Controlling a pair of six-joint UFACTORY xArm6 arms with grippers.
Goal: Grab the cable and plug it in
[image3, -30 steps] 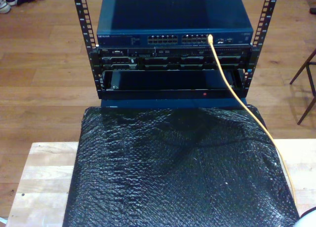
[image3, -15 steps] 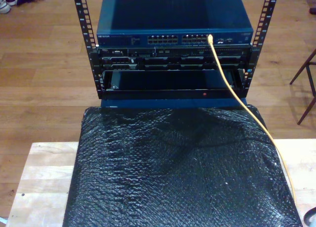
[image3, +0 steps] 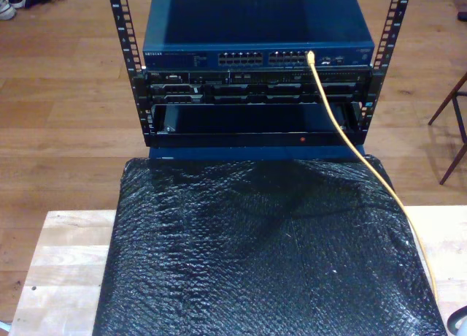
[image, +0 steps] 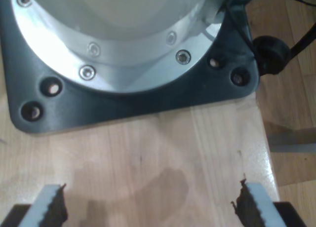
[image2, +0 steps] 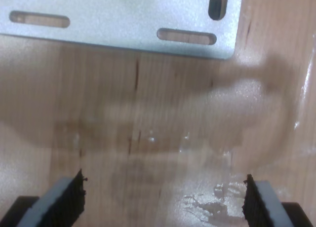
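Cable (image3: 343, 135) sits plugged into switch (image3: 259, 29), upper right of exterior view; my first gripper (image: 148, 207) and my second gripper (image2: 165, 202) released, empty over table (image2: 163, 118); a stray snag on the slack could pull the plug out.

- At the exterior view's left end of the front face of the dark blue rack-mounted network switch (image3: 257, 29), small white capital letters form a brand mark that seems to read "NETGEAR" (image3: 153, 53); it is tiny and blurred, so the reading is not certain.
- Other small marks on the switch's front panel are too small to read.
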